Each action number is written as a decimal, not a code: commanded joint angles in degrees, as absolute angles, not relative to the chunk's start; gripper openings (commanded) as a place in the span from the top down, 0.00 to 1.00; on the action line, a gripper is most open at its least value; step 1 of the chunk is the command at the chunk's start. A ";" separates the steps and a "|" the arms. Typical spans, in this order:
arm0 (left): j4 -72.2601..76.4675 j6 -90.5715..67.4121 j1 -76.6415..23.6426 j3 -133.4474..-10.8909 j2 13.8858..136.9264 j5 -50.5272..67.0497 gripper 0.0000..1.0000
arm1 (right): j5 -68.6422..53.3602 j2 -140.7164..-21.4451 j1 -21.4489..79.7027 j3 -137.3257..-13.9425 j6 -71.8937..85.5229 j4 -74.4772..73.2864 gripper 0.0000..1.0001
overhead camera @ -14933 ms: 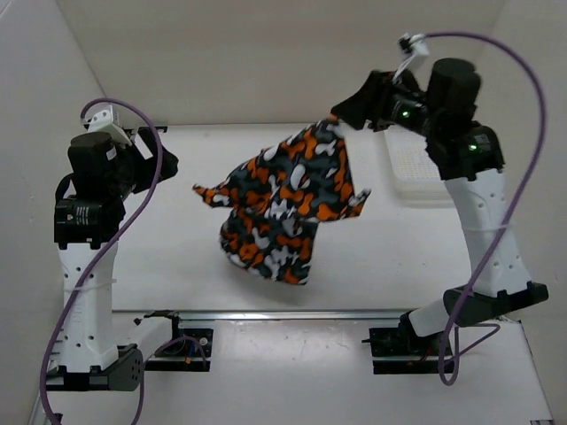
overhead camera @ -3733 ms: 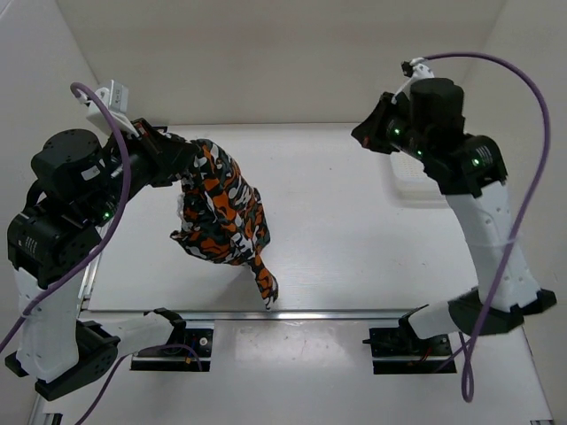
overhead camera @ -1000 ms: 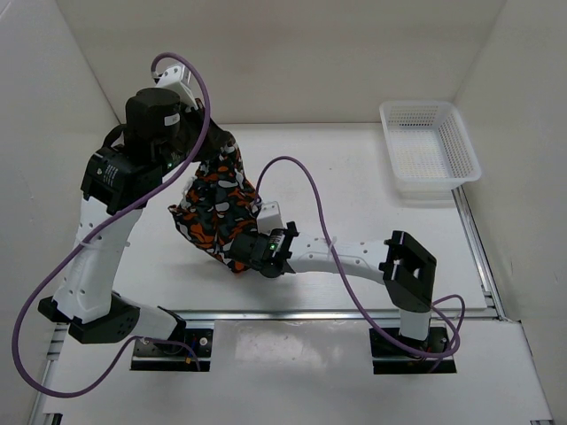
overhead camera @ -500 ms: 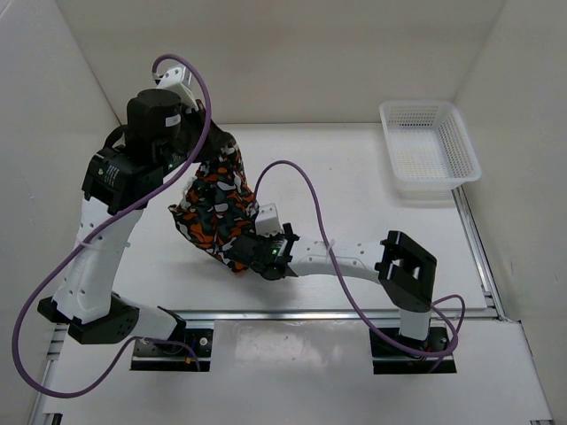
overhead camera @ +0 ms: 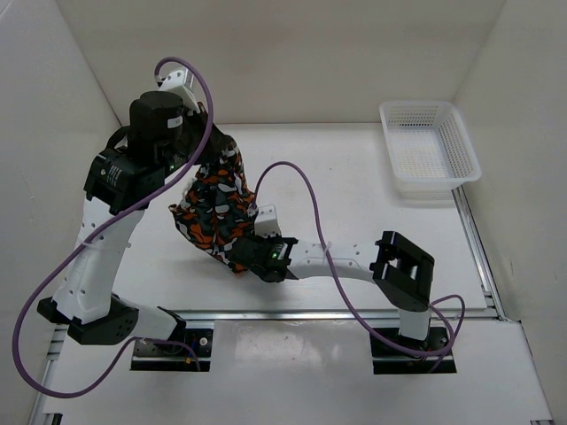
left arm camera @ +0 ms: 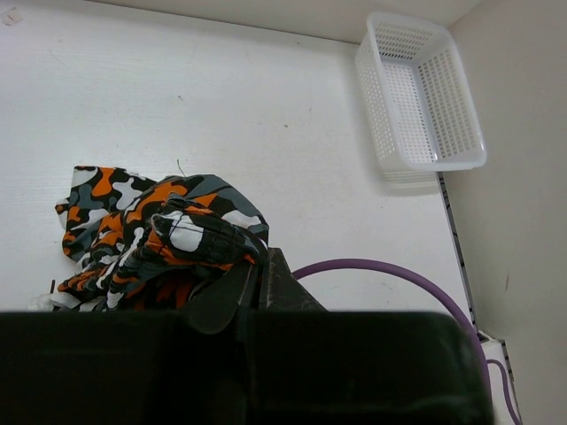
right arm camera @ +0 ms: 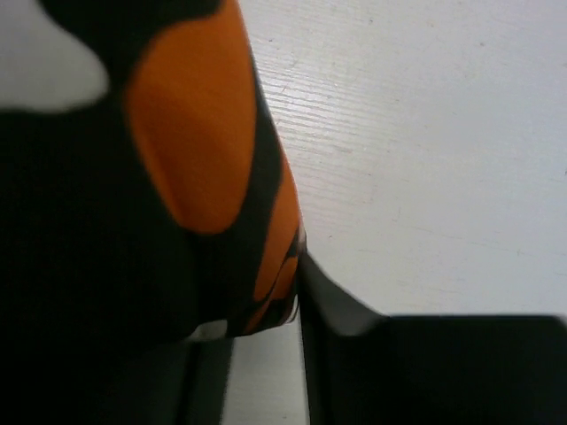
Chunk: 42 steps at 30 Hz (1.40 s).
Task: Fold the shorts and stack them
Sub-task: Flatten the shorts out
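The camouflage shorts [overhead camera: 213, 208] in orange, black and white hang bunched from my left gripper [overhead camera: 218, 147], which is shut on their upper edge above the table's left side. Their lower part hangs just above the table. In the left wrist view the shorts [left arm camera: 159, 239] spread out below the left gripper [left arm camera: 257, 266]. My right gripper [overhead camera: 246, 255] is low over the table at the bottom corner of the shorts. In the right wrist view the fabric [right arm camera: 177, 133] fills the space at the right gripper [right arm camera: 261, 301], pressed against the right finger [right arm camera: 332, 305].
A white mesh basket [overhead camera: 428, 104] stands at the far right corner, also visible as the basket [left arm camera: 425, 164] in the left wrist view. The right arm's purple cable [overhead camera: 292, 168] arches over the table's middle. White walls close in the left, back and right sides.
The right gripper has slid a little further left into the lower end of the shorts. The left gripper still holds them up in about the same place.
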<state>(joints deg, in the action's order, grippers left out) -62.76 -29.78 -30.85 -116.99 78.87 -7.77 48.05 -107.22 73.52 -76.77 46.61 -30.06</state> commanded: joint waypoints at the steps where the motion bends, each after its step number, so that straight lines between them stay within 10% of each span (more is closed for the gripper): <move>1: -61.70 -29.09 -30.67 -116.72 76.99 -6.94 0.89 | 52.73 -107.93 73.65 -77.87 50.62 -31.02 0.71; 10: -61.70 -29.09 -30.67 -117.25 76.99 -7.47 0.89 | 53.88 -101.08 71.98 -69.97 55.81 -32.34 1.00; 24: -61.17 -28.56 -30.67 -120.58 80.32 -5.54 0.89 | 66.61 -70.89 63.91 -61.96 53.72 -42.98 1.00; 36: -61.08 -29.97 -33.83 -141.58 86.93 5.36 0.89 | 71.99 -52.03 61.08 -86.64 14.26 -30.41 1.00; 42: -59.85 -31.90 -36.65 -144.31 82.80 6.50 0.89 | 65.94 -55.55 61.08 -107.90 11.69 -46.57 1.00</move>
